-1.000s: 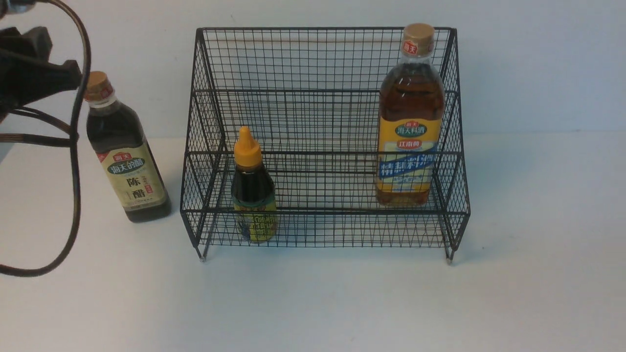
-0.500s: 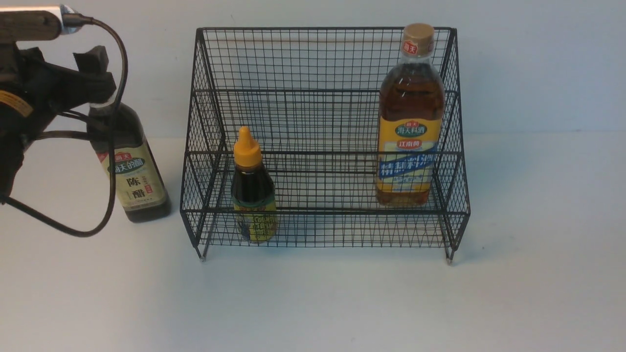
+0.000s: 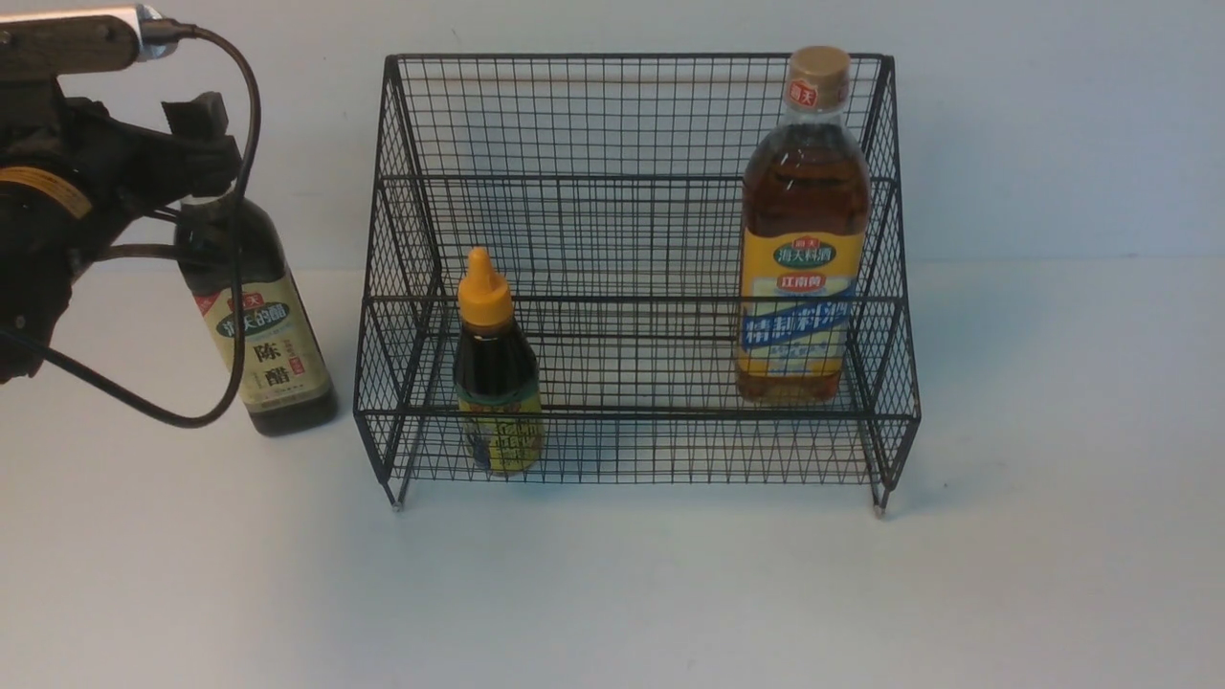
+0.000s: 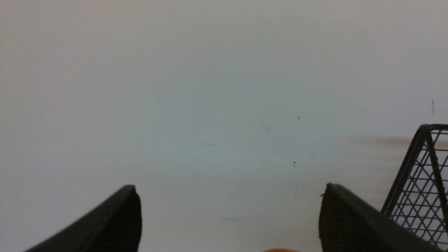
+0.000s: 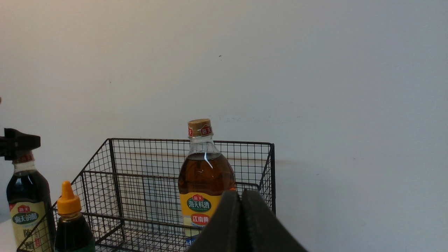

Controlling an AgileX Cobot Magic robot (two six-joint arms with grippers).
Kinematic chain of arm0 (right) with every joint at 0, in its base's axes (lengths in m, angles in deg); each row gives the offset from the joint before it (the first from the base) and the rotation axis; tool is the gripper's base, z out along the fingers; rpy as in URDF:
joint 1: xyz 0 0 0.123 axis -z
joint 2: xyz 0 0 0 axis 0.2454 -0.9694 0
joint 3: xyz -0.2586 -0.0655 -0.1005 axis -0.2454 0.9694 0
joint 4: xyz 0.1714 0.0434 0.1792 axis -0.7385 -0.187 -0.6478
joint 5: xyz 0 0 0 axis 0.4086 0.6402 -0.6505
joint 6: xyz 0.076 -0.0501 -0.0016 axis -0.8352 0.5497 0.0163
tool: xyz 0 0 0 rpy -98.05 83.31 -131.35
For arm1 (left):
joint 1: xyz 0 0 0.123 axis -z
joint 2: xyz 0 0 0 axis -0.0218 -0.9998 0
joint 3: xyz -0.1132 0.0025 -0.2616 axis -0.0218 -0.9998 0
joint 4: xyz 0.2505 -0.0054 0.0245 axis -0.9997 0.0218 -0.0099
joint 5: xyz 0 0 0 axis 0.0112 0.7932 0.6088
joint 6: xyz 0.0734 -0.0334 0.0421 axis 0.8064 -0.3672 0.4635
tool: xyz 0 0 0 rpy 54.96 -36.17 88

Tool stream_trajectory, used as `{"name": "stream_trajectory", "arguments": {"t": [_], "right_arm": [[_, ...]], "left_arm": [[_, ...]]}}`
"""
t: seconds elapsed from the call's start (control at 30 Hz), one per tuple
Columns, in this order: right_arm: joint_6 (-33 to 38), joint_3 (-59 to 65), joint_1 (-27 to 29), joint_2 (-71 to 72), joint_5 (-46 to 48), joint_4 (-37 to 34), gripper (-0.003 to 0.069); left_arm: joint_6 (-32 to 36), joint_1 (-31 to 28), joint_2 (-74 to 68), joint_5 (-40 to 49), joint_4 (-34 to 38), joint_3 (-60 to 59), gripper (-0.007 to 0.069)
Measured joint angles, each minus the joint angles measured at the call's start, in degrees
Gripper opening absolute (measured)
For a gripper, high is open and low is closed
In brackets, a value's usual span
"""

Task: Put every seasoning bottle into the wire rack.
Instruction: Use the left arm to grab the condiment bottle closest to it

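Front view: dark bottle (image 3: 260, 335) stands beside left edge of rack (image 3: 388, 354).

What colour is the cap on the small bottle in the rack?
Orange; the cap shows best in the front view.

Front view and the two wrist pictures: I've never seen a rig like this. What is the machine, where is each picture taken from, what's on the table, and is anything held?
It's a two-armed robot. The front view looks forward from between its arms; each wrist view looks out past that arm's gripper. On the table stands a wire rack. A small bottle with an orange cap sits on its lower tier, a large amber bottle on the upper tier at the right. A tall dark bottle stands on the table, outside the rack's left side. The left gripper is at that bottle's top, jaws apart, gripping nothing. The right gripper is shut and empty, seen only in its own wrist view.
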State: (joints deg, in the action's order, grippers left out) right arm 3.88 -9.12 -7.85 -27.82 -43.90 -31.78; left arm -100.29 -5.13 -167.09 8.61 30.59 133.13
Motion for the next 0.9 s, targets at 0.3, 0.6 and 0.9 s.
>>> {"name": "stream_trajectory", "arguments": {"t": [0.3,0.6,0.9], "right_arm": [[0.0,0.0,0.0,0.0,0.0,0.0,-0.0015],[0.0,0.0,0.0,0.0,0.0,0.0,-0.0015],[0.0,0.0,0.0,0.0,0.0,0.0,-0.0015]], "left_arm": [[-0.1,0.4,3.6,4.1,-2.2,0.7,0.0615],[0.6,2.3,2.6,8.2,-3.7,0.9,0.0615],[2.4,2.3,-1.7,7.8,-3.6,0.9,0.0595]]}}
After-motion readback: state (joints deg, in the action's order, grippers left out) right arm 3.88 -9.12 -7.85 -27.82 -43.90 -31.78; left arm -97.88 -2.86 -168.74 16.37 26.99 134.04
